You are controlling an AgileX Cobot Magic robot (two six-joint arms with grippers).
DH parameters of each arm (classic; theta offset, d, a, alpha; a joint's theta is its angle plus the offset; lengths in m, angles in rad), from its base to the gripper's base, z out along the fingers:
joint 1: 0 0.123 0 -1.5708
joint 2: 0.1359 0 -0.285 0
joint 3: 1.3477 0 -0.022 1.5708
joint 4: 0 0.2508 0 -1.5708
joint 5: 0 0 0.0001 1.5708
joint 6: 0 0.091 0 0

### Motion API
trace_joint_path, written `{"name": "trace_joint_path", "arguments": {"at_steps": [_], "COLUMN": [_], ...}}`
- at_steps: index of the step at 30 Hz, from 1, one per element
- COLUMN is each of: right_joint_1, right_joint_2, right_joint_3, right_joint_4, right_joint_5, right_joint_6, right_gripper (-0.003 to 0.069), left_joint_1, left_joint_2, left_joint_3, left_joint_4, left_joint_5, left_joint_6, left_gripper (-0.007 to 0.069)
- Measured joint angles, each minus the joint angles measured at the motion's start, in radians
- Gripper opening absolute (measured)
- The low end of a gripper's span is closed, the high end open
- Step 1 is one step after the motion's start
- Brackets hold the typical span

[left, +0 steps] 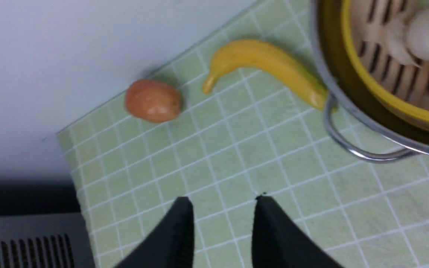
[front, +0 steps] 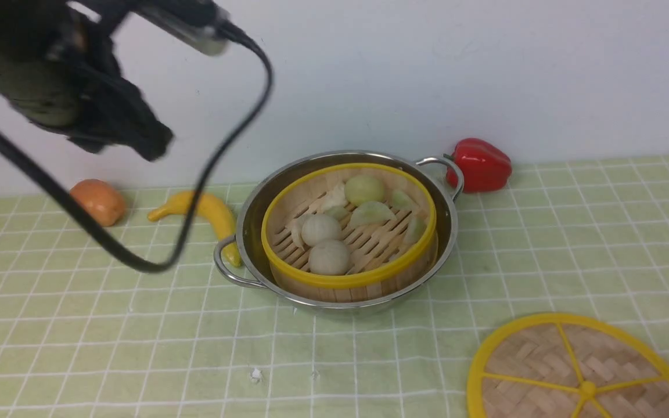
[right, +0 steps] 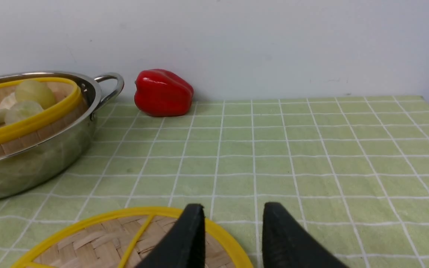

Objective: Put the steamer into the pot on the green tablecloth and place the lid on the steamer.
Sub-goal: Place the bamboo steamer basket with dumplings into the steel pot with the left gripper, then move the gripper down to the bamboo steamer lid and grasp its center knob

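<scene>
Steamer (front: 346, 282) sits upright inside the pot (front: 251, 220), open side up, and we see its floor slats running from near left to far right. The pot stands on the green tablecloth (front: 108, 325), and the line through its 2 handles runs the same diagonal way. Buns (front: 322, 229) and dumplings lie on the slats. The lid (front: 543, 360) lies flat on the cloth at the near right, knob up, well apart from the pot and partly cut off by the picture's edge. We see the left gripper (left: 223, 199) raised above the cloth left of the pot, jaws parted and empty. The right gripper (right: 232, 205) is held up nearly level, out of the front view, jaws parted, gripping nothing. A banana (front: 207, 212) lies just beside the pot's left handle.
</scene>
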Motion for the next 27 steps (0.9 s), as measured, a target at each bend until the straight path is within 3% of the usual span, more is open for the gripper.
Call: {"name": "trace_joint_path", "arguments": {"at_steps": [4,9,13,17,27], "right_joint_1": [0.0,0.0,0.0,0.0,0.0], "right_joint_2": [0.0,0.0,0.0,0.0,0.0], "right_joint_3": [0.0,0.0,0.0,0.0,0.0], "right_joint_4": [0.0,0.0,0.0,0.0,0.0], "right_joint_5": [0.0,0.0,0.0,0.0,0.0], "right_joint_6": [0.0,0.0,0.0,0.0,0.0], "right_gripper": [0.024,0.024,0.024,0.024,0.024], "left_joint_1": [0.167,0.314,0.348,0.348,0.35], "left_joint_2": [-0.134,-0.256,-0.357,-0.434,-0.553], "left_joint_3": [0.0,0.0,0.052,0.169,0.567], "left_joint_4": [-0.131,-0.324,-0.509,-0.618,-0.808], "left_joint_5": [0.004,0.006,0.006,-0.03,-0.407], "left_joint_6": [0.025,0.089,0.15,0.173,0.294], "left_gripper": [0.0017,-0.0023,-0.0022,-0.0019,-0.0008]}}
